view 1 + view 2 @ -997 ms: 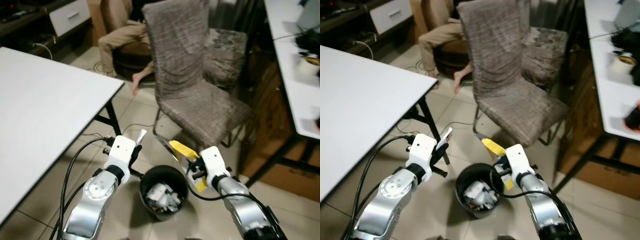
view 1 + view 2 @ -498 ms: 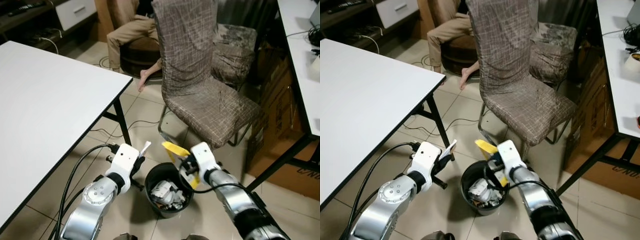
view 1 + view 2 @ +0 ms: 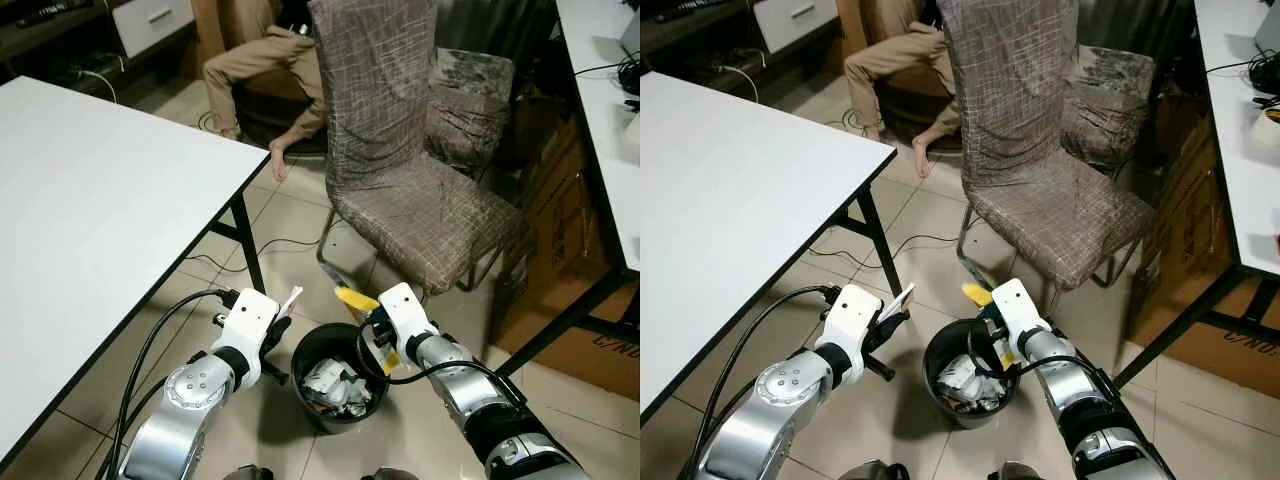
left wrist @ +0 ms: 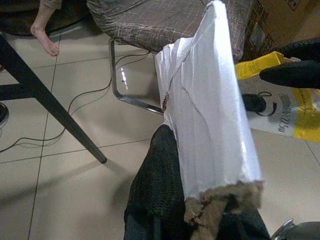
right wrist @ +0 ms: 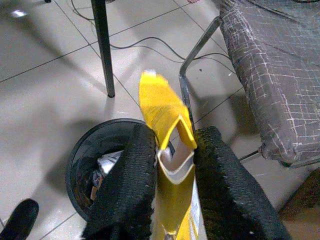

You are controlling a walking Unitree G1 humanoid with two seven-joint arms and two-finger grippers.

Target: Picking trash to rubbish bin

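You have one black rubbish bin [image 3: 335, 380] on the floor, at 6 o'clock. Two tools: the left tool [image 3: 285, 308] grips one white paper scrap [image 4: 210, 110], the right tool [image 5: 172, 165] one yellow packet [image 5: 167, 120]. Two white counters [image 3: 90, 210], at 9 and 3 o'clock. Two chairs [image 3: 400, 150] at 12 o'clock. One seated person [image 3: 265, 60].

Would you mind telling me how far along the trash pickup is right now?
Done: the round black rubbish bin already holds crumpled white trash. In hand: the right gripper clamps a yellow-and-white wrapper above the bin's rim, and the left gripper holds a white paper scrap beside it. Left: dropping both pieces in.
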